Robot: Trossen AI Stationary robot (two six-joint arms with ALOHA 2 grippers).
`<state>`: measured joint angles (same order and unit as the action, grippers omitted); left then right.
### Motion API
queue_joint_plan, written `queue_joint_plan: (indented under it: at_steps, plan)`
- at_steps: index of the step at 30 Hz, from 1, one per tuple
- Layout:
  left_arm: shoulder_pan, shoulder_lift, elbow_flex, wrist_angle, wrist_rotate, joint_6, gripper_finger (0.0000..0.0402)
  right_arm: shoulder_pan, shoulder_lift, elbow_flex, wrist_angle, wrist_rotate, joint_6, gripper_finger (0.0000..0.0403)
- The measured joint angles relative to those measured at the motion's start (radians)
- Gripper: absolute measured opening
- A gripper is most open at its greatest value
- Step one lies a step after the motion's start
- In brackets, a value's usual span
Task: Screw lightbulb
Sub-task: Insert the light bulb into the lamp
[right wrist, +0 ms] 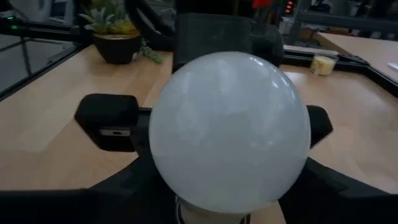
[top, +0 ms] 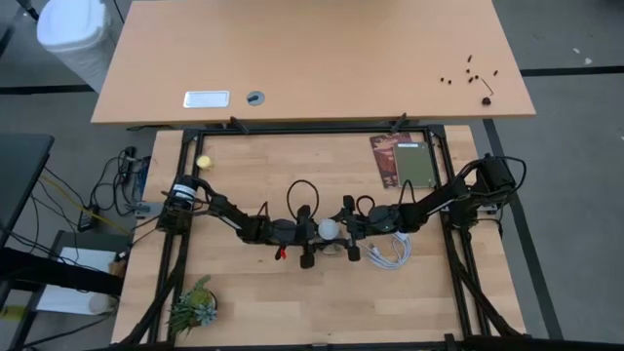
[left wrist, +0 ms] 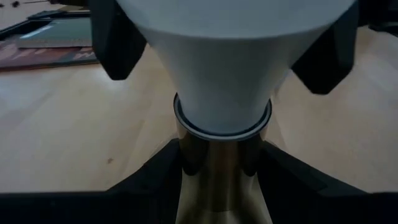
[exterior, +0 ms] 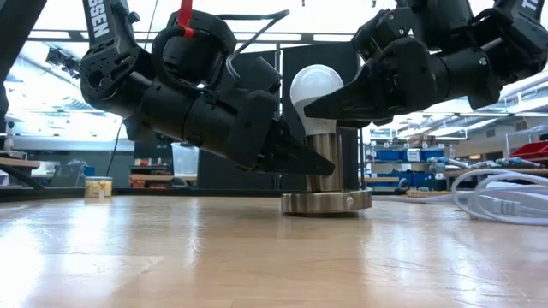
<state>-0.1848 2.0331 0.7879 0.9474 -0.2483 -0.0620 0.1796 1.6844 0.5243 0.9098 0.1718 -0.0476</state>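
Lightbulb [exterior: 315,85]: upright in metal socket [exterior: 326,175], mid-tabletop.
Left gripper [exterior: 295,161]: fingers closed around socket.
Right gripper [exterior: 318,109]: fingers grip lightbulb.

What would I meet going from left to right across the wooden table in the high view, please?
Small potted plant → left tool → lightbulb → right tool → coiled white cord.
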Motion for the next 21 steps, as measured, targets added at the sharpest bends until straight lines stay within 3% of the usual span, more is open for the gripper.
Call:
queue_joint_plan:
  at_steps: [21]
  plan:
    - [-0.001, -0.003, 0.003, -0.014, -0.161, -0.136, 0.0184, 0.051, 0.001, -0.001, -0.005, 0.325, 0.137, 0.0248]
